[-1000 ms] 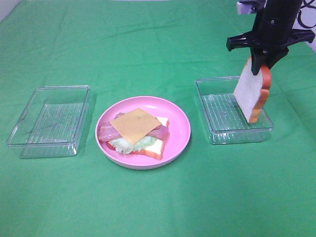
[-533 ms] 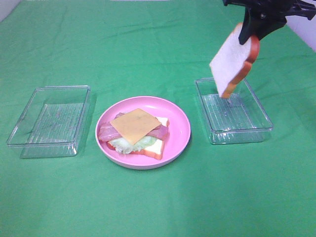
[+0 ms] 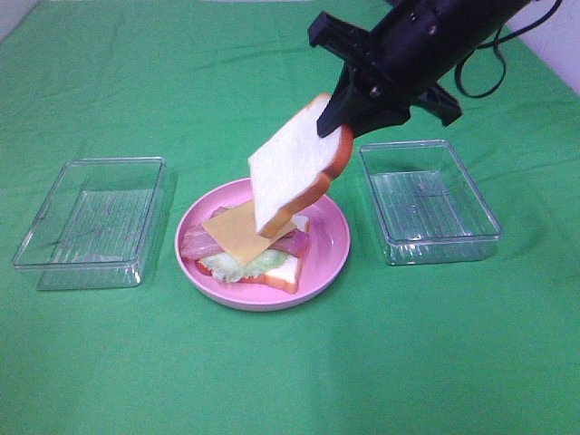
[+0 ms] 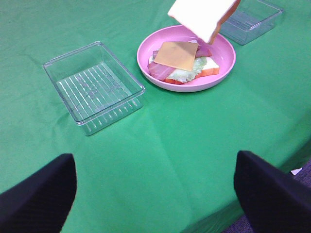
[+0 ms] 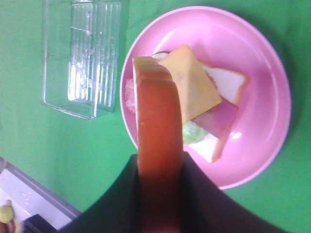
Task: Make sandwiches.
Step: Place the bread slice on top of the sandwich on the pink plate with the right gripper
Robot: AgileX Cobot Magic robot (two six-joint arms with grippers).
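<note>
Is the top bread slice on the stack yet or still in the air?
In the air: the right gripper holds the bread slice tilted above the cheese.

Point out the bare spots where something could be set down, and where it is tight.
Free: green cloth in front of the pink plate, and the far cloth behind the left tray. Both the left tray and the right tray hold nothing. Crowded: over the plate, where the right tool holds a bread slice above the stacked sandwich.

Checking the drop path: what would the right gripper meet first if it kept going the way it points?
Probably the cheese slice on the open sandwich; the held bread slice would touch it before the right gripper did, though depth is uncertain.
</note>
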